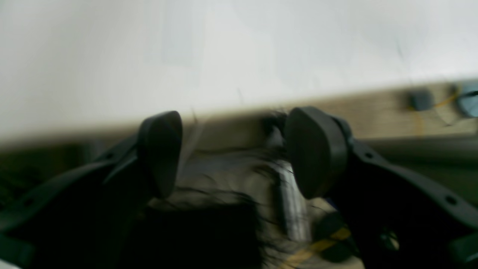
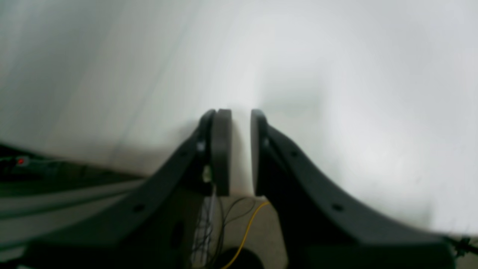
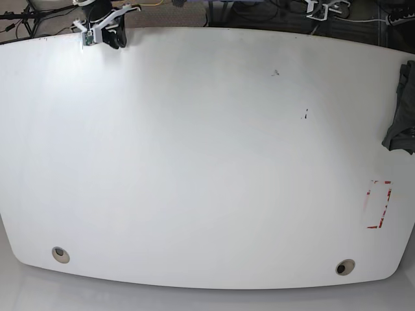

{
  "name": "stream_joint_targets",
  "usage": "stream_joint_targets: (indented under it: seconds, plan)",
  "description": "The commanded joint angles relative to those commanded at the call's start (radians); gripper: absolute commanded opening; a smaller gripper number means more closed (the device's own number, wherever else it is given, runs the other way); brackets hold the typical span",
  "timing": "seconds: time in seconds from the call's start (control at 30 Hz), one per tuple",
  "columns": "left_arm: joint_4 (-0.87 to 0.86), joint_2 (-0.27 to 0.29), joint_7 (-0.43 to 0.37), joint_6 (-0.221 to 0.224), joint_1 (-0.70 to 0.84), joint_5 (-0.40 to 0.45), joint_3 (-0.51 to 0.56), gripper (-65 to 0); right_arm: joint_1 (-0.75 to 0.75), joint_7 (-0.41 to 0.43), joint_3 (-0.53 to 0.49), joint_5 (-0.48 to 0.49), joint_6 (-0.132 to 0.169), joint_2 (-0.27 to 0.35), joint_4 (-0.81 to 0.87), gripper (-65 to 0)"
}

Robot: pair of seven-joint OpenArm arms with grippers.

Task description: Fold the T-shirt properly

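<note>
Charcoal T-shirt bunched at table edge

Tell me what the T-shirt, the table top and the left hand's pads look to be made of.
T-shirt: soft, thin, dark grey cloth, matte; it droops in limp folds at the table's edge.
Table top: a smooth white board, faintly glossy, probably laminate; small marks and red tape lines show on it.
Left hand pads: matte black moulded plastic or rubber; blur leaves that open.

The T-shirt is dark charcoal grey — a crumpled, bunched heap, not spread flat. In the base view it lies at the white table's far right edge, partly cut off by the frame.
</note>
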Motion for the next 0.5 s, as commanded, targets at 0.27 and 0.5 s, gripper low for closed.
stream_joint_targets:
  seconds: [0.27, 0.5]
  plan:
    - [-0.106, -0.055, 0.000, 0.000, 0.025, -0.015, 0.000, -22.2, -0.152, 0.089, -0.026, 0.002, 0.000, -0.029, -0.015, -56.3]
    - [-0.351, -0.095, 0.000, 0.000, -0.081, -0.017, 0.002, -22.2, -0.172, 0.140, -0.072, -0.008, -0.002, -0.040, -0.147, -56.3]
